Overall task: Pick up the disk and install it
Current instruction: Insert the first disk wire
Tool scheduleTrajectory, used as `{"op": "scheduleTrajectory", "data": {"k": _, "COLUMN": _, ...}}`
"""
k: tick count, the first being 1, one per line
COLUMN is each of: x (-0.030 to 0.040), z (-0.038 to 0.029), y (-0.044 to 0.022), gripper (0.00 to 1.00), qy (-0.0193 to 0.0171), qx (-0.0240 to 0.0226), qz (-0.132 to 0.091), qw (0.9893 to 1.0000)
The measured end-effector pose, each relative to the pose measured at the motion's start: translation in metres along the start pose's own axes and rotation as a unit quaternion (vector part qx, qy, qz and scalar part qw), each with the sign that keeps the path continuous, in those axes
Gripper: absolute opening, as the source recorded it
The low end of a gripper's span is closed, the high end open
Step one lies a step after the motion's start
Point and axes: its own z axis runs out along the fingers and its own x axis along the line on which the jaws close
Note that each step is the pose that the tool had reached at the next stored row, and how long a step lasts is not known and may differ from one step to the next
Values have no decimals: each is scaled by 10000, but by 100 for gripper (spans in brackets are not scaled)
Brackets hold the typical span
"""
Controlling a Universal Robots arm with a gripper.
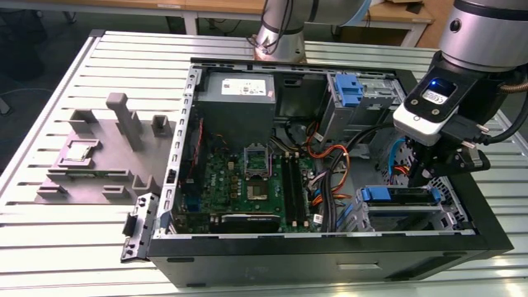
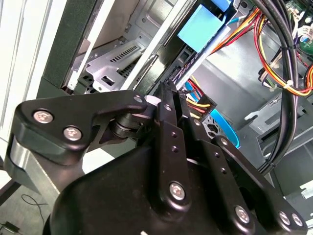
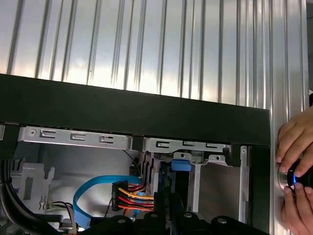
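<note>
Disk (image 1: 402, 195) sits in the drive cage at the case's 5 o'clock corner in the exterior view, blue bracket showing, long axis running 9 to 3 — directly under the gripper (image 1: 429, 180), whose jaw state I cannot tell.

Exterior high over case (image 1: 330, 247); wrist cams close inside.

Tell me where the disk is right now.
In the exterior view the disk sits in the drive cage at the open computer case's front corner on the exterior view's right, directly under the gripper, beside the orange and blue cables.
</note>
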Motion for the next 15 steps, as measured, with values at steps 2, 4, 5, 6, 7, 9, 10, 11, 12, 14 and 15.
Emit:
{"op": "scheduleTrajectory", "data": {"k": 2, "x": 0, "z": 0, "y": 0, "gripper": 17, "qy": 0, "qx": 0, "qz": 1, "qw": 10000}}
{"op": "scheduleTrajectory", "data": {"k": 4, "x": 0, "z": 0, "y": 0, "gripper": 17, "qy": 0, "qx": 0, "qz": 1, "qw": 10000}}
{"op": "scheduleTrajectory", "data": {"k": 5, "x": 0, "z": 0, "y": 1, "gripper": 17, "qy": 0, "qx": 0, "qz": 1, "qw": 10000}}
{"op": "scheduleTrajectory", "data": {"k": 6, "x": 0, "z": 1, "y": 6, "gripper": 17, "qy": 0, "qx": 0, "qz": 2, "qw": 10000}}
{"op": "scheduleTrajectory", "data": {"k": 7, "x": 0, "z": 3, "y": 15, "gripper": 17, "qy": 0, "qx": 2, "qz": 10, "qw": 10000}}
{"op": "scheduleTrajectory", "data": {"k": 9, "x": -1, "z": 8, "y": 38, "gripper": 17, "qy": -4, "qx": 11, "qz": 49, "qw": 10000}}
{"op": "scheduleTrajectory", "data": {"k": 10, "x": -1, "z": 10, "y": 47, "gripper": 17, "qy": -7, "qx": 15, "qz": 69, "qw": 10000}}
{"op": "scheduleTrajectory", "data": {"k": 11, "x": -1, "z": 12, "y": 53, "gripper": 17, "qy": -6, "qx": 19, "qz": 91, "qw": 10000}}
{"op": "scheduleTrajectory", "data": {"k": 12, "x": -1, "z": 13, "y": 56, "gripper": 17, "qy": -4, "qx": 23, "qz": 108, "qw": 9999}}
{"op": "scheduleTrajectory", "data": {"k": 14, "x": -3, "z": 17, "y": 55, "gripper": 17, "qy": 51, "qx": 24, "qz": 130, "qw": 9999}}
{"op": "scheduleTrajectory", "data": {"k": 15, "x": -5, "z": 18, "y": 56, "gripper": 17, "qy": 114, "qx": 23, "qz": 142, "qw": 9998}}
